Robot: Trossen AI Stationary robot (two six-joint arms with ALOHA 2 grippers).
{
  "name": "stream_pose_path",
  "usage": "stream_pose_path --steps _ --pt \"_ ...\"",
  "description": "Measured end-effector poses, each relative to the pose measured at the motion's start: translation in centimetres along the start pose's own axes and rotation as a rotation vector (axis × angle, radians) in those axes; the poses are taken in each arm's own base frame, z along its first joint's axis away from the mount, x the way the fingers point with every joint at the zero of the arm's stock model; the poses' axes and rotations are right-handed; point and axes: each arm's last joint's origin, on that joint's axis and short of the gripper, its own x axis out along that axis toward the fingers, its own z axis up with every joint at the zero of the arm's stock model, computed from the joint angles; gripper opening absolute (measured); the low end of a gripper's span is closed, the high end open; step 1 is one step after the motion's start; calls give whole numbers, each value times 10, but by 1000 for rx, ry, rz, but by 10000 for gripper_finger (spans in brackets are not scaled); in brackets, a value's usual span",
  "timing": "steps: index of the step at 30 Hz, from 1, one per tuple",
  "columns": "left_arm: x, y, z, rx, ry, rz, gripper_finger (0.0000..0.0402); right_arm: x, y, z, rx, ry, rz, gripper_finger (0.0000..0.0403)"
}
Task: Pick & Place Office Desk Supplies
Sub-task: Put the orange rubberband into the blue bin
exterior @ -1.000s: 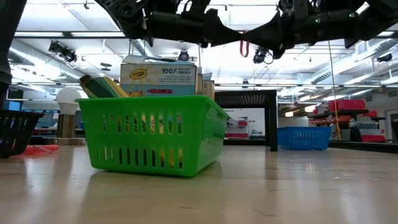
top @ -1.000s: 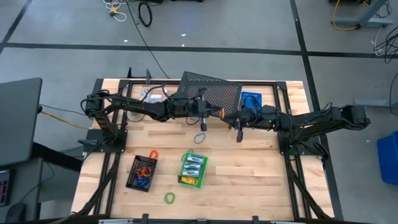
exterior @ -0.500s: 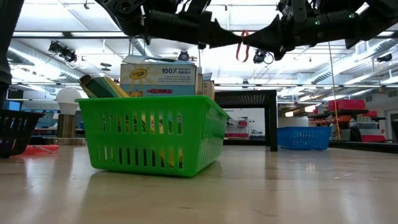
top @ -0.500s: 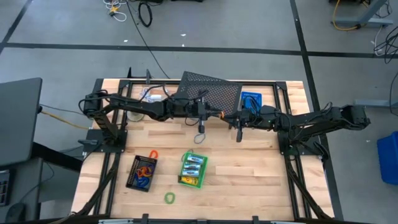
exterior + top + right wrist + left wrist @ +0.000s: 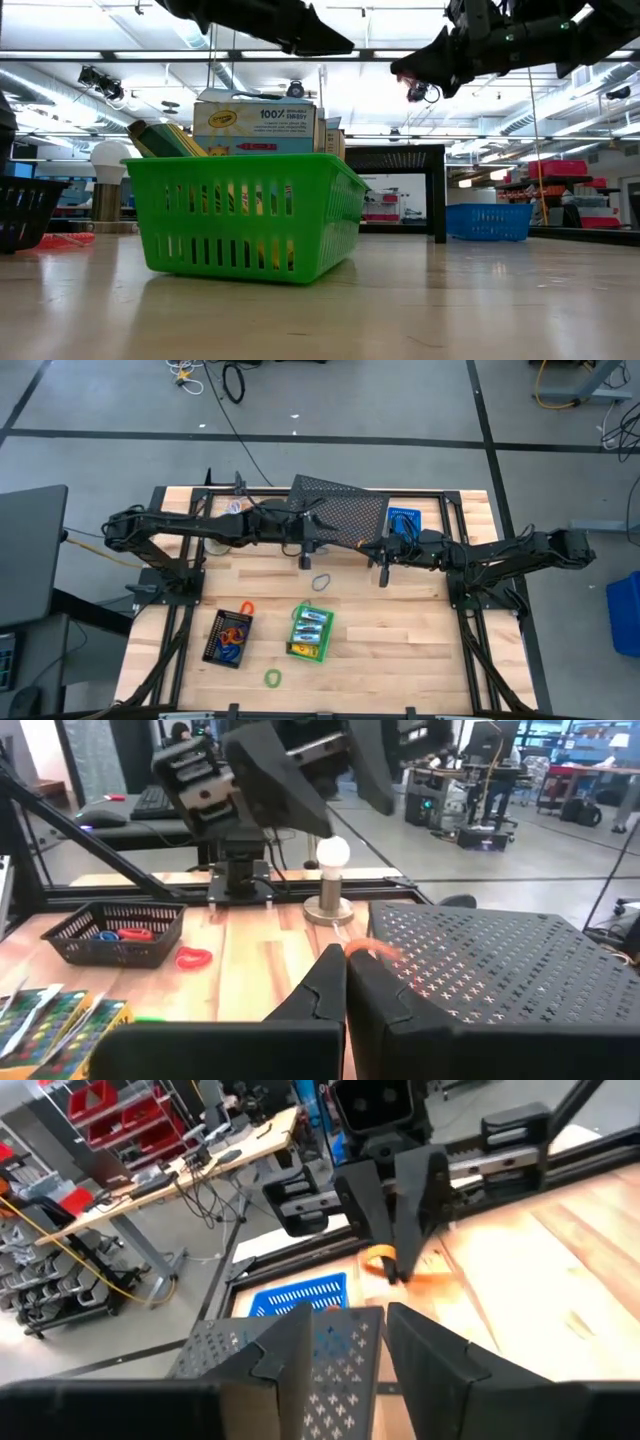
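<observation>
The right claw (image 5: 345,965) is pinching an orange loop (image 5: 362,950) between closed fingers; the left claw (image 5: 380,1350), fingers apart, is hovering just opposite. Best to carry the loop slowly towards the blue basket (image 5: 228,637).

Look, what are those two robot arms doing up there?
The right arm's tool is shut on a small orange loop, held up above the middle of the table. The left arm's tool hangs open beside it, holding nothing. Below, crayon boxes sit in the green basket, coloured loops lie in the black basket, and a grey loop and a green loop lie loose on the wood.
</observation>
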Motion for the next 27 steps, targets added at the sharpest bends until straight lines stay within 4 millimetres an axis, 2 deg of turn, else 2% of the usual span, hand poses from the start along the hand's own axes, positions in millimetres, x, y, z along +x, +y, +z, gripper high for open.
stream_pose_path --steps 10,22,27 --pt "-21 0 0 -11 109 -57 149 -6 -5 -2 -51 72 -173 0" --pt "-25 -5 -12 -21 202 -97 149 -38 -18 4 -95 175 -492 0" --pt "-25 -5 -14 -13 243 -52 149 -49 -29 -2 -109 268 -661 0"
